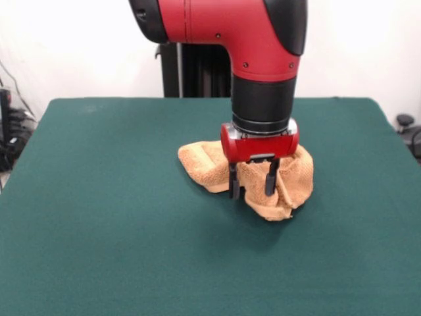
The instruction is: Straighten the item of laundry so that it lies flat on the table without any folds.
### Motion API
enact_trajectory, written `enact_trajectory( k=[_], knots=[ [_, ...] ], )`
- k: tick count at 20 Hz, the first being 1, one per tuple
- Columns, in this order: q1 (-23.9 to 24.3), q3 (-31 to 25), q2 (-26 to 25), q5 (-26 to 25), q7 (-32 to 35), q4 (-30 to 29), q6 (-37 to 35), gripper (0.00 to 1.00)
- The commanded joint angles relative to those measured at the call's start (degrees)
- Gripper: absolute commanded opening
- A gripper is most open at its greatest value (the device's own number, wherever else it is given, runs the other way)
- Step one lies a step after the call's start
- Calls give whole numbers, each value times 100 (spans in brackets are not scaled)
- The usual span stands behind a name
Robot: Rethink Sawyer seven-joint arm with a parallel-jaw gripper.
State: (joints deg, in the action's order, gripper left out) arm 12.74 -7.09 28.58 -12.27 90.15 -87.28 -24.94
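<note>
Orange-tan terry hand towel (293, 178) lies bunched near centre of the green table (99, 230). Gripper (252, 181) stands at its 6 o'clock edge, fingers (233, 181) narrowly parted, straddling a fold; actual grip unclear. Arm hides the towel's middle; tag not discernible.

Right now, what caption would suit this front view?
Red Sawyer gripper open over a crumpled orange-tan towel on the green table.

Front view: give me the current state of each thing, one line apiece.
towel: crumpled in a folded heap near the table's middle, not flat.
gripper: open, fingers pointing down in front of the towel; contact cannot be told.
table: green top, bearing the towel.
</note>
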Motion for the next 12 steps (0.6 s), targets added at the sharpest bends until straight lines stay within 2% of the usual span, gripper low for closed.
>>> enact_trajectory(
  k=[1,12],
  knots=[
    [-269,-113,-253,-270,296,136,-303,100],
    [-243,-216,-284,-245,221,148,-329,100]
  ],
)
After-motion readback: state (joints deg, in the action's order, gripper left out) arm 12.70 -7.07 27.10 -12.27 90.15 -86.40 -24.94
